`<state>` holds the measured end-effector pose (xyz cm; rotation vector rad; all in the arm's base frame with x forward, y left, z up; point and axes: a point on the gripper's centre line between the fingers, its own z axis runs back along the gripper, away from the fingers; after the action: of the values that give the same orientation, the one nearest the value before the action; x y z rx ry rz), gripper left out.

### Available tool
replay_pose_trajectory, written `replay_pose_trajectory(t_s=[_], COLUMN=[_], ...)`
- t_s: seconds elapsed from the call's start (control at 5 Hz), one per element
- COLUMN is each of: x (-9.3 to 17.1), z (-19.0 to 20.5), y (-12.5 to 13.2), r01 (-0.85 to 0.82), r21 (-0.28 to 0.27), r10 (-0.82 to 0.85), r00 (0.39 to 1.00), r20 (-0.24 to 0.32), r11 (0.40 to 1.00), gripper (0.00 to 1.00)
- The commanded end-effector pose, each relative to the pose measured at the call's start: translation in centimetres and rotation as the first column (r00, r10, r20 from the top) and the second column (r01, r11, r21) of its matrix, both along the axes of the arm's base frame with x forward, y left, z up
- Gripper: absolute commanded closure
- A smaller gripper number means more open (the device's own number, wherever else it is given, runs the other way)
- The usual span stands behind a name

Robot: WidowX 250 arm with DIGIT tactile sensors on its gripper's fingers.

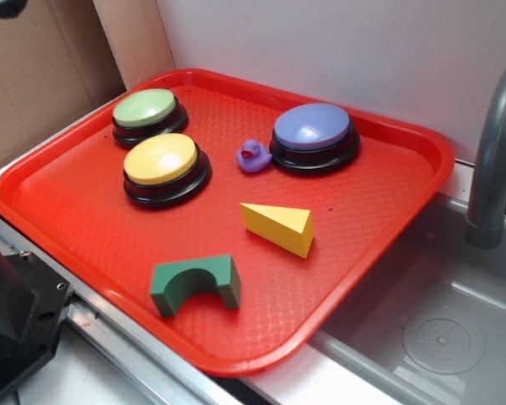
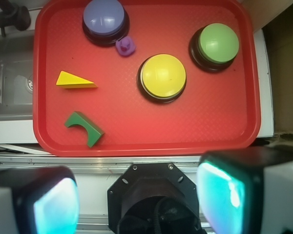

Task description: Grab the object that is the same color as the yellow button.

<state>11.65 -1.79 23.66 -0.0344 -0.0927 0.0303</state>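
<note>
The small solid yellow wedge-shaped block (image 1: 280, 225), matte and shaped like a cheese slice, lies on its flat side in the open part of the wide red plastic tray (image 1: 84, 211) with a textured floor and raised rim. In the exterior view it sits toward the near right of the tray, its thin point aimed at the middle and its thick end toward the rim. Nothing touches it.

The tray rests next to a grey sink basin (image 1: 438, 329) with a round drain, beside a grey curved faucet pipe (image 1: 493, 160). A pale wall (image 1: 337, 42) stands behind, and brown cardboard panels (image 1: 42, 67) stand at the left.

Three large buttons stand on the tray's far half. The large round yellow dome button on a black circular base (image 1: 162, 162) sits near the middle, well apart from the wedge. The pale green dome button on a black base (image 1: 147, 110) is just behind it, nearly touching. The purple-blue dome button on a black base (image 1: 313, 132) stands to the right. The dark green arch-shaped block (image 1: 196, 283) lies flat on its side near the tray's front rim, near the wedge but apart from it. The small purple rubber duck (image 1: 253, 156) sits just beside the purple-blue button, between it and the yellow one.

In the wrist view the gripper (image 2: 136, 200) hangs well back from the tray, over the metal ledge; its two fingers (image 2: 44, 204) stand wide apart, with nothing between them. No object blocks the wedge from above.
</note>
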Motion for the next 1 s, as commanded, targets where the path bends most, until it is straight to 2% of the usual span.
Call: replay_pose_trajectory(t_s=[0.0, 0.4, 0.6, 0.8], x=[0.0, 3.3, 5.7, 7.6], z=[0.0, -1.4, -3.1, -5.0], y=[0.0, -1.0, -2.3, -3.3], r01=[0.0, 0.249, 0.431, 0.576], r21=[0.0, 0.046, 0.046, 0.044], r10=[0.0, -0.249, -0.431, -0.577], r00=[1.0, 0.969, 0.902, 0.817], r20=[0.0, 0.002, -0.004, 0.017], r11=[1.0, 0.968, 0.901, 0.817], gripper=[0.0, 0.0, 0.0, 0.0])
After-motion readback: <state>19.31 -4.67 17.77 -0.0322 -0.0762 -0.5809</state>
